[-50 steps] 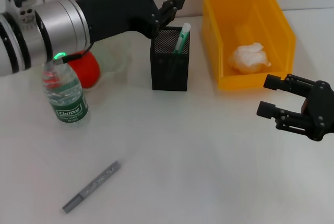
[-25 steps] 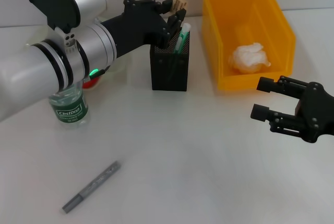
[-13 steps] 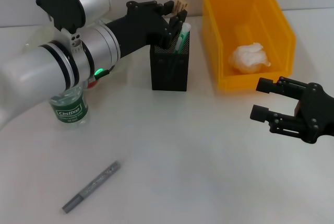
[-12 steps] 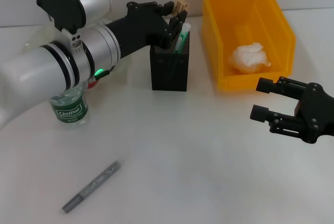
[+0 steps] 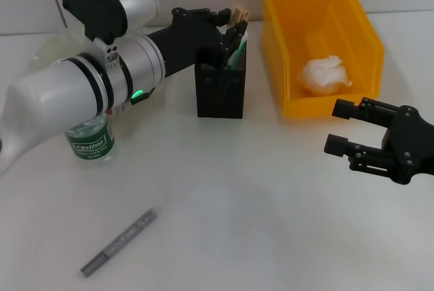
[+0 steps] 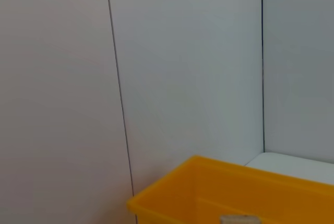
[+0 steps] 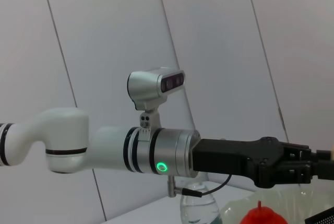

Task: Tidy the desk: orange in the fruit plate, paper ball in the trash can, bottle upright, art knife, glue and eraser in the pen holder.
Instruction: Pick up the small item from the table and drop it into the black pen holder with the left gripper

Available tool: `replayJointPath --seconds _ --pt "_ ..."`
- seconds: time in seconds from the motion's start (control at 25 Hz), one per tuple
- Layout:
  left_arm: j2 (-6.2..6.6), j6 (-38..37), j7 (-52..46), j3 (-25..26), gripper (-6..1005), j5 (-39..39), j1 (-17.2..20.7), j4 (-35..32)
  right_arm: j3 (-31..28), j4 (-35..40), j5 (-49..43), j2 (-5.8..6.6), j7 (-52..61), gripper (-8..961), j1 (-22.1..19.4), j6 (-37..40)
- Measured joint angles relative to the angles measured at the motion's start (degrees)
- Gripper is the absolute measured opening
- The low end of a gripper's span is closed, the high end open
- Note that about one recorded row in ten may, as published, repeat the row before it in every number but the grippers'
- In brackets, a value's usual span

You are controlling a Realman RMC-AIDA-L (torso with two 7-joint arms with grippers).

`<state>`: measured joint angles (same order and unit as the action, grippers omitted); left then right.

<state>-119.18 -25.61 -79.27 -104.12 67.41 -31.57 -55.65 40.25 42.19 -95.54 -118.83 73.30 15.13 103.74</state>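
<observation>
One eraser (image 5: pixel 237 14) in left gripper (image 5: pixel 230 23) over pen holder (image 5: pixel 220 87) (right gripper (image 5: pixel 339 127) parked)

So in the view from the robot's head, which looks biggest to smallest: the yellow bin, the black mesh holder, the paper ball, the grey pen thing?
Largest to smallest:
1. yellow bin
2. black mesh holder
3. paper ball
4. grey pen thing, longer than the ball but much thinner, so those two are unsure.

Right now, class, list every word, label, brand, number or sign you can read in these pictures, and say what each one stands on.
"Cestbon": white lettering on the green label of the bottle, standing upright on the table in the head view.
Smaller print under that brand name: too small to read.
Marking along the grey art knife lying on the table: too blurred to read.
Nothing readable shows in either wrist view.
</observation>
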Motion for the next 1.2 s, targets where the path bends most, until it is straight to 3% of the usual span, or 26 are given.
replayJointPath --seconds 0.4,1.2 --pt "0.00 0.9 11.1 -1.6 366 -12.8 -1.6 4.4 -0.2 0.0 0.0 0.00 0.0 723 0.0 -0.2" --pt "0.00 2.0 11.7 -1.3 377 -13.5 -3.8 8.1 -0.4 0.0 0.0 0.00 0.0 723 0.3 -0.2"
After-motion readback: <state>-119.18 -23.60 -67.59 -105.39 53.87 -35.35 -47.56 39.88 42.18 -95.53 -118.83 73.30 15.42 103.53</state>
